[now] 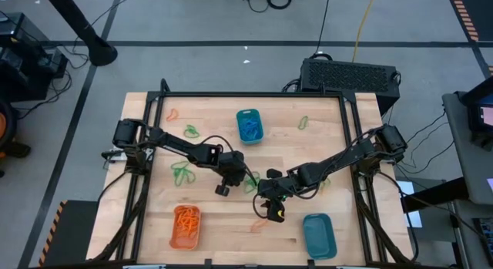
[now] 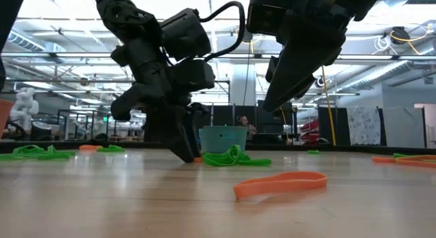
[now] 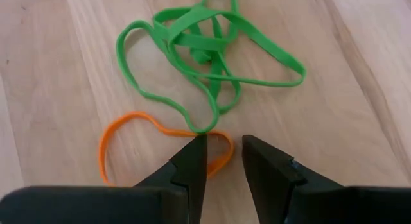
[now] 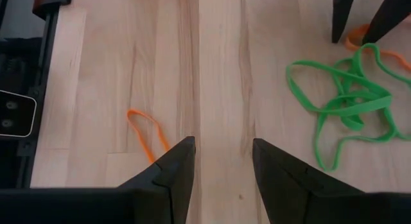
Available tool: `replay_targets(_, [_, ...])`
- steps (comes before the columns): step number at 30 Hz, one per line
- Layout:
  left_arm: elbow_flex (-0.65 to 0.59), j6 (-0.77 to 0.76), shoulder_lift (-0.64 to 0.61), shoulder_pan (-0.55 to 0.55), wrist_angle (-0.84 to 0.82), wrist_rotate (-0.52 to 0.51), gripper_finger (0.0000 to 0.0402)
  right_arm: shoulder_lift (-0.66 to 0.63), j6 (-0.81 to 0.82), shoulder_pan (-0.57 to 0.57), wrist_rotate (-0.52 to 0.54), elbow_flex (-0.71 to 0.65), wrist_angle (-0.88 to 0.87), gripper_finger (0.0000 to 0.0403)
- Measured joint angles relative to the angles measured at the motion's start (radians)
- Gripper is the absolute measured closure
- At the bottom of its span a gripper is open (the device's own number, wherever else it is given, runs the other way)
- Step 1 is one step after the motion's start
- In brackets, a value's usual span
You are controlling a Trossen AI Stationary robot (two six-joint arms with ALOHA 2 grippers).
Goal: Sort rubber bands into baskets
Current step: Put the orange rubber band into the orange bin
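Left tool (image 3: 223,161), near the middle of the wooden surface (image 1: 231,230): its two dark fingers stand spread by a narrow gap, tips lowered to the wood on either side of one end of an orange rubber band (image 3: 128,144). They do not yet pinch that band. Just beyond the tips lies a tangle of green rubber bands (image 3: 205,51), one loop overlapping the orange band.

Right tool (image 4: 221,161), just beside the left one on the side nearer the front edge: fingers spread, nothing between them, held above bare wood. A second orange rubber band (image 4: 144,131) lies on the surface close to one of its fingers; in the low view this band (image 2: 279,184) lies in the foreground.

Farther out, high view: an orange basket (image 1: 185,226) with orange bands in it stands near the front left corner; a teal basket (image 1: 319,235), nothing seen in it, near the front right; a second teal basket (image 1: 249,126) holding blue bands toward the back, centre. Loose green bands (image 1: 182,172) lie left of the tools, with further single bands (image 1: 303,122) scattered toward the back of the surface.
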Motion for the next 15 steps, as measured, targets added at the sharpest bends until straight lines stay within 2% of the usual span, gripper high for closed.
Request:
replay_targets(3, [0.000, 0.000, 0.001, 0.000, -0.001, -0.002, 0.0316, 0.000, 0.000, 0.000, 0.000, 0.000, 0.000, 0.0255])
replay_targets(8, [0.000, 0.006, 0.002, -0.002, -0.002, -0.014, 0.0391, 0.000, 0.001, 0.000, 0.000, 0.000, 0.000, 0.0255])
replay_targets(15, [0.003, 0.002, -0.072, -0.013, -0.133, -0.025, 0.0398, 0.000, 0.027, 0.000, 0.000, 0.000, -0.001, 0.0255])
